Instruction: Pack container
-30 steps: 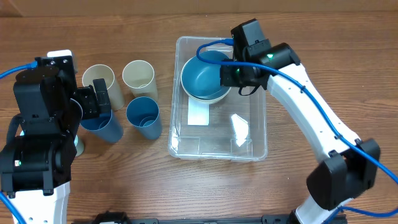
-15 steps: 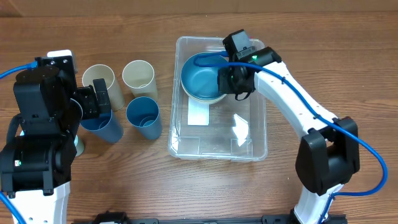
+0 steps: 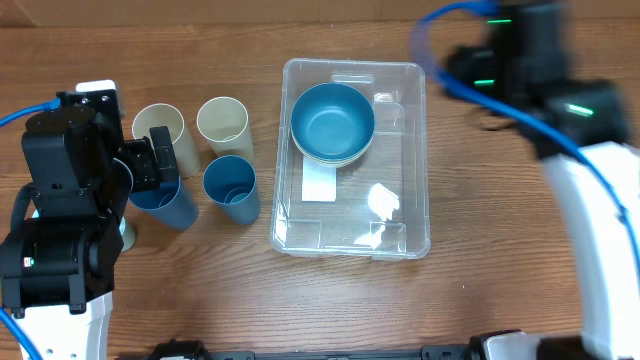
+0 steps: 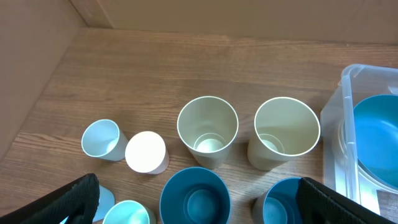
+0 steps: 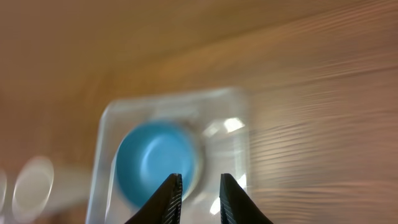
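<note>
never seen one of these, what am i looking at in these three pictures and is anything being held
Two robot arms stand at a wooden table. One picture looks down from above; the other two come from cameras on each wrist. A large clear plastic rectangular bin holds a round blue bowl nested in a cream bowl. Beside it stand cream plastic cups and blue plastic cups. The left hand is wide open, the right hand slightly parted; both hold nothing.

The surface (image 3: 250,300) is viewed straight down from overhead. The container (image 3: 400,190) is also caught by both downward-angled wrist views.
</note>
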Robot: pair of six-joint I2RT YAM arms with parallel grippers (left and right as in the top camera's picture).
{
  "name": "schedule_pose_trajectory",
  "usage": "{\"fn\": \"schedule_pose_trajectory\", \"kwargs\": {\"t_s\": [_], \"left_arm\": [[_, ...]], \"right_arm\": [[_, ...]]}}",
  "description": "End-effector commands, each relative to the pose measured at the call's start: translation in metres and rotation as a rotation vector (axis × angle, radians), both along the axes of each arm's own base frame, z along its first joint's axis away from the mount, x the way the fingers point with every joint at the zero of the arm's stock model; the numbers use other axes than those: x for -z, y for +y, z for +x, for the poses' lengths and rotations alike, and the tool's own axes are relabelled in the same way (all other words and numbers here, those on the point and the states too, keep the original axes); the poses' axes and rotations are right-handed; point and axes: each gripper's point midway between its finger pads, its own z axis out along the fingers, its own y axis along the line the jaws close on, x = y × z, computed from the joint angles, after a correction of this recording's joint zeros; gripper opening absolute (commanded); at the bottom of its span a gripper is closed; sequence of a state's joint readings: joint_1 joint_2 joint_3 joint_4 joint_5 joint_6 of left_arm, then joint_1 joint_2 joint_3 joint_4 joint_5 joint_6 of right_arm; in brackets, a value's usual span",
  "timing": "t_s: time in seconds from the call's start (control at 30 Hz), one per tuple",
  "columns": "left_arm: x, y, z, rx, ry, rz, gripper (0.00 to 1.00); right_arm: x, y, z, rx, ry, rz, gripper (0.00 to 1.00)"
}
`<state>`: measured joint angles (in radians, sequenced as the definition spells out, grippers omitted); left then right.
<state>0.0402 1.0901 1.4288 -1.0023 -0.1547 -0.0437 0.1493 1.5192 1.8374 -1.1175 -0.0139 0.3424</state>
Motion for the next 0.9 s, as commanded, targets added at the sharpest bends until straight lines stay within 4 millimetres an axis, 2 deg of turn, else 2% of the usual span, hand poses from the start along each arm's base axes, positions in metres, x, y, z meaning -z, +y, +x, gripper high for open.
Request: {"fn": "schedule_pose_trajectory", "kwargs": {"t_s": [0.0, 0.03, 0.07, 0.1, 0.17, 0.2, 0.3, 0.4, 0.47, 0.6, 0.63, 0.77, 0.87], "left_arm": [[-0.011, 0.002, 0.005, 0.006, -0.038, 0.02, 1.0], [-0.011, 0.002, 0.005, 0.005, -0.04, 0.02, 1.0], [-0.011, 0.002, 0.005, 0.006, -0.037, 0.02, 1.0], [-0.011, 0.002, 0.005, 0.006, -0.037, 0.019, 1.0], [-0.01, 0.002, 0.004, 0.003, -0.033, 0.015, 1.0], [-0.008, 0.001, 0.003, -0.001, -0.027, 0.002, 1.0], [-0.001, -0.004, -0.001, 0.019, 0.006, -0.025, 1.0], [0.002, 0.007, -0.005, -0.058, 0.018, -0.018, 1.0], [0.0, 0.029, -0.013, -0.248, -0.006, -0.034, 1.0], [-0.014, 0.066, -0.028, -0.424, -0.038, -0.01, 1.0], [-0.015, 0.086, -0.037, -0.53, -0.048, -0.05, 1.0], [0.013, 0.127, -0.045, -0.671, 0.03, -0.255, 1.0], [0.048, 0.169, -0.057, -0.873, 0.096, -0.396, 1.0]], "right_arm": [[0.003, -0.088, -0.005, 0.302, 0.039, 0.058, 0.26], [0.01, -0.118, -0.01, 0.396, 0.065, 0.079, 0.26], [0.015, -0.143, -0.015, 0.474, 0.084, 0.092, 0.34], [0.019, -0.163, -0.019, 0.539, 0.096, 0.106, 0.5], [0.027, -0.201, -0.03, 0.672, 0.115, 0.143, 0.76], [0.031, -0.218, -0.036, 0.731, 0.125, 0.163, 1.0], [0.034, -0.24, -0.045, 0.79, 0.13, 0.213, 1.0], [0.034, -0.244, -0.047, 0.792, 0.127, 0.237, 1.0], [0.034, -0.243, -0.046, 0.791, 0.127, 0.237, 1.0], [0.034, -0.243, -0.046, 0.791, 0.127, 0.237, 1.0], [0.034, -0.243, -0.046, 0.791, 0.127, 0.237, 1.0], [0.034, -0.243, -0.046, 0.791, 0.127, 0.237, 1.0], [0.034, -0.243, -0.046, 0.791, 0.127, 0.237, 1.0]]}}
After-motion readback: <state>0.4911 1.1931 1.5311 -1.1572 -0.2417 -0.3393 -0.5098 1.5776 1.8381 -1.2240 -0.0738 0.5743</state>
